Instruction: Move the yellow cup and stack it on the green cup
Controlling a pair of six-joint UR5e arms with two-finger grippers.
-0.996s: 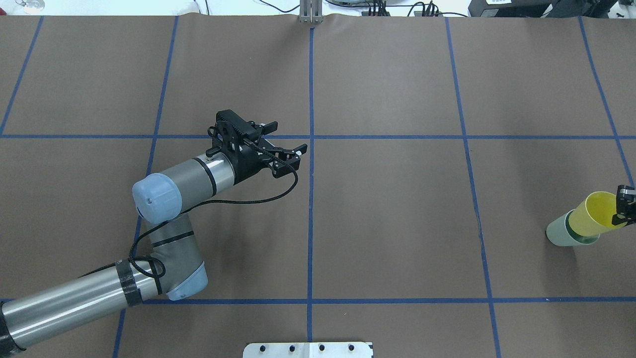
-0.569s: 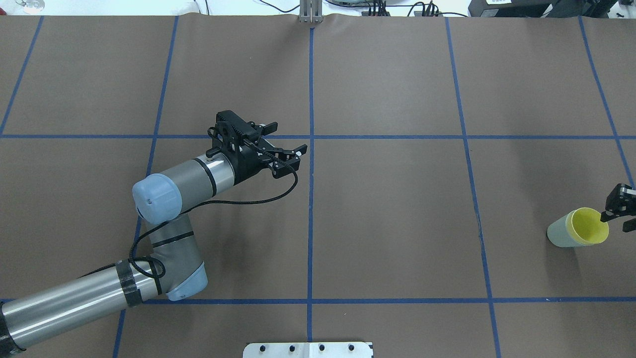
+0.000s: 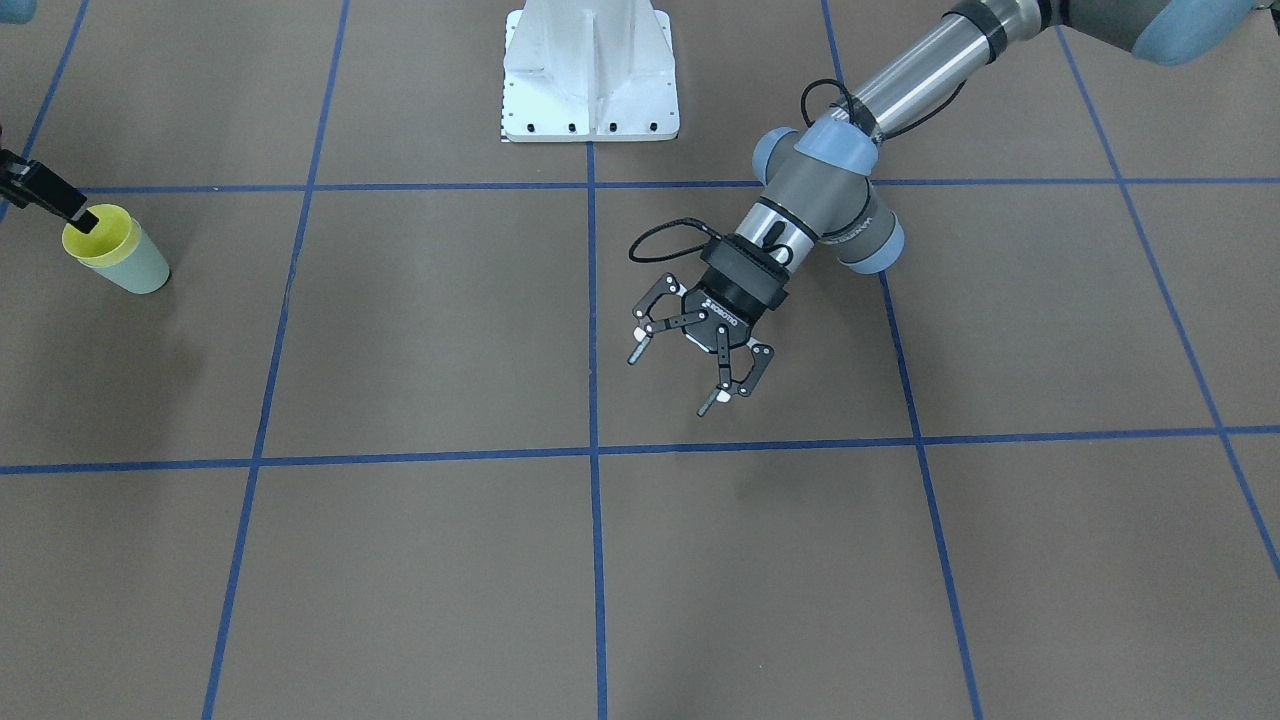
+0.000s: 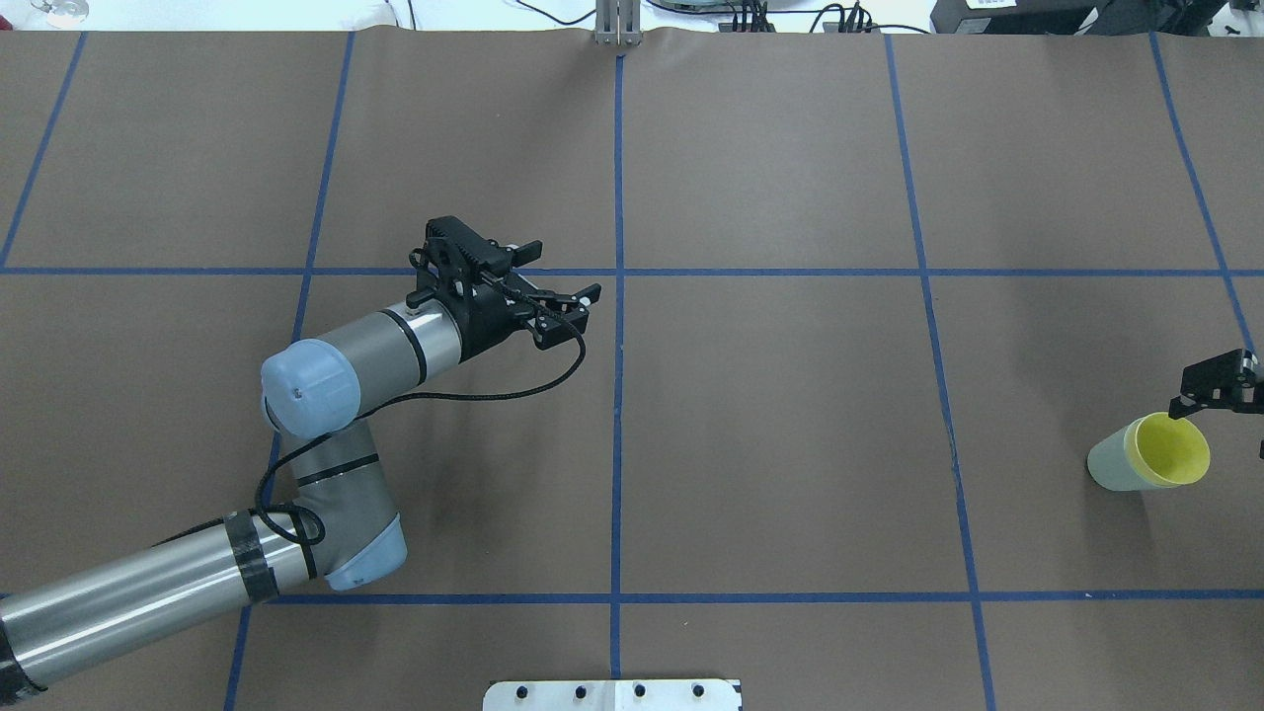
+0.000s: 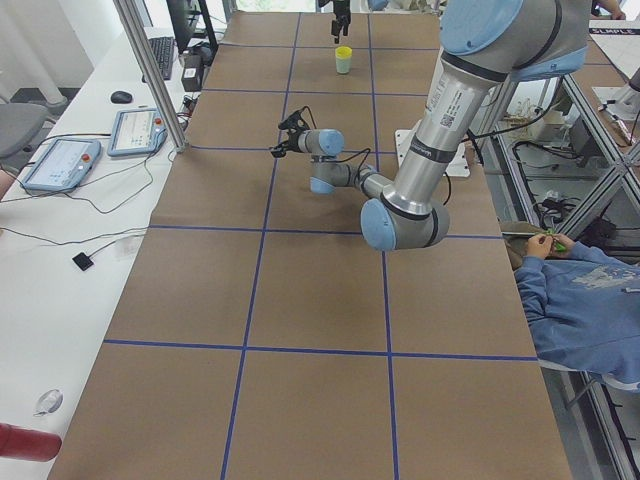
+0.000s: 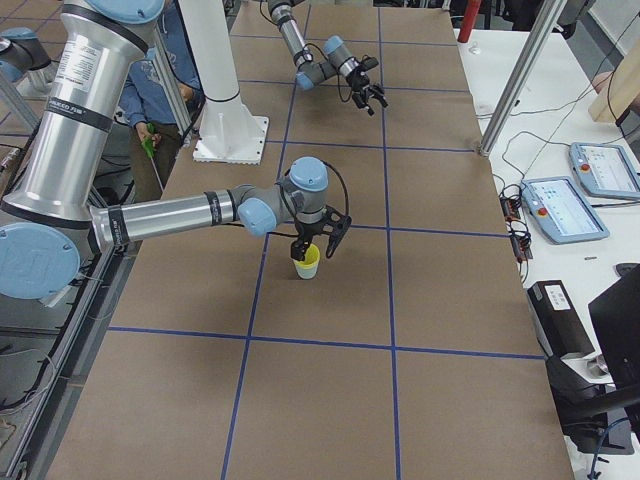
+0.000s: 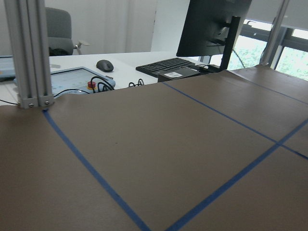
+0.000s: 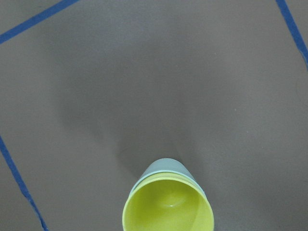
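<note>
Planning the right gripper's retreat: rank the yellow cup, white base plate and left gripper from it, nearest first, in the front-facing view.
From the right gripper:
1. yellow cup, at its fingertip.
2. white base plate, top centre.
3. left gripper, mid-table.

A wide worktop [image 4: 770,415] is covered in matte brown paper and divided into large rectangles by a grid of blue tape lines [image 4: 617,444]. A white metal base plate [image 3: 590,80] sits at the middle of the robot's edge, with a row of dark bolts along its front. At the opposite edge, on the centre line, is a slim metal post [image 4: 617,25]. Far toward the robot's right end, a green cup [image 4: 1108,464] stands upright on the paper inside one grid square, clear of the tape. A yellow cup [image 4: 1172,452] sits nested inside it, with its rim showing just above.
</note>
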